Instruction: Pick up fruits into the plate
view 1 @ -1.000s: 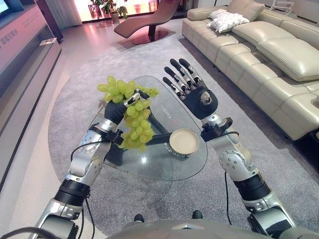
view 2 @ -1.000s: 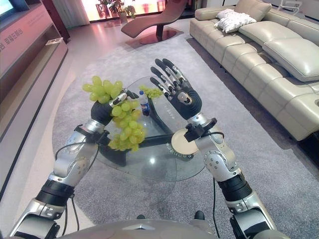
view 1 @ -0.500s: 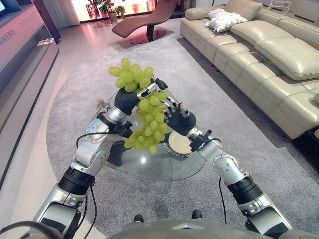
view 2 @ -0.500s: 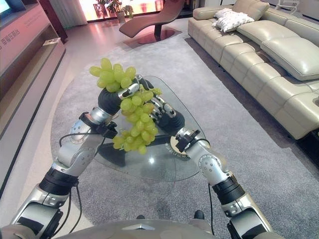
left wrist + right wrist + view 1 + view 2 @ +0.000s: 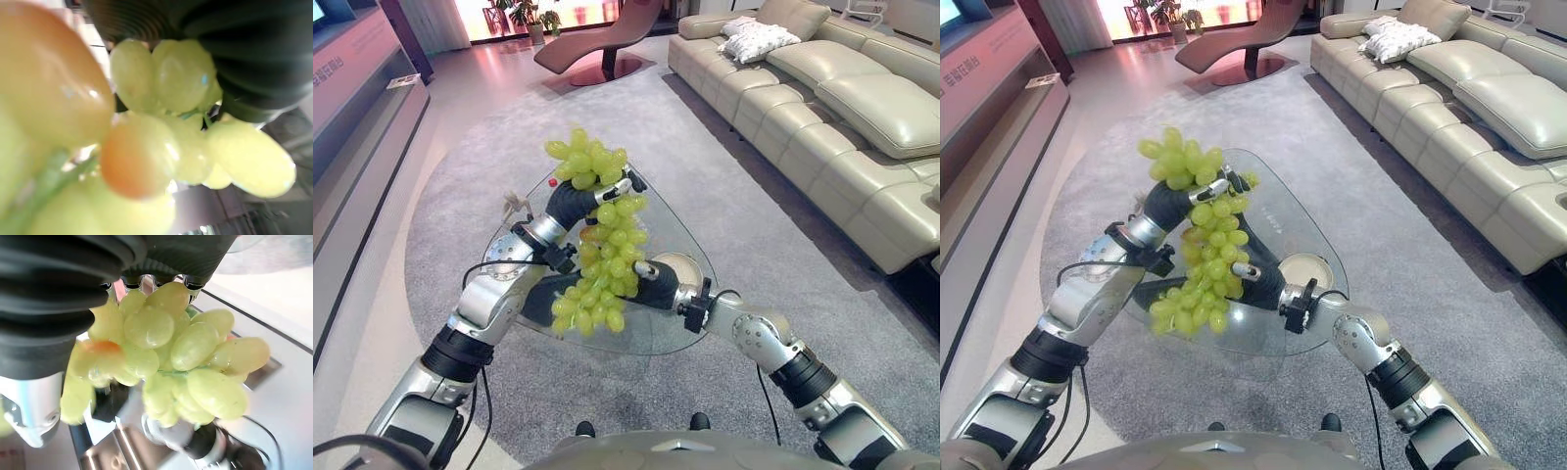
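Nearest the camera, at lower centre of the frame, the right hand (image 5: pixel 651 285) is seen reaching in under the bunch of green grapes (image 5: pixel 604 257). Its fingers are buried behind the fruit, so whether they're curled or straight can't be told. Just past it, the grapes are held up above the glass table (image 5: pixel 690 235) by the left hand (image 5: pixel 576 201), whose fingers are clenched round the upper part of the bunch, with a clump sticking up above the hand and the rest dangling below. Behind the right wrist, the plate (image 5: pixel 677 266) is sat on the table's right side. Farther back, a beige sofa (image 5: pixel 842 108) fills the upper right, and a lounge chair (image 5: pixel 597 44) is seen at top centre.
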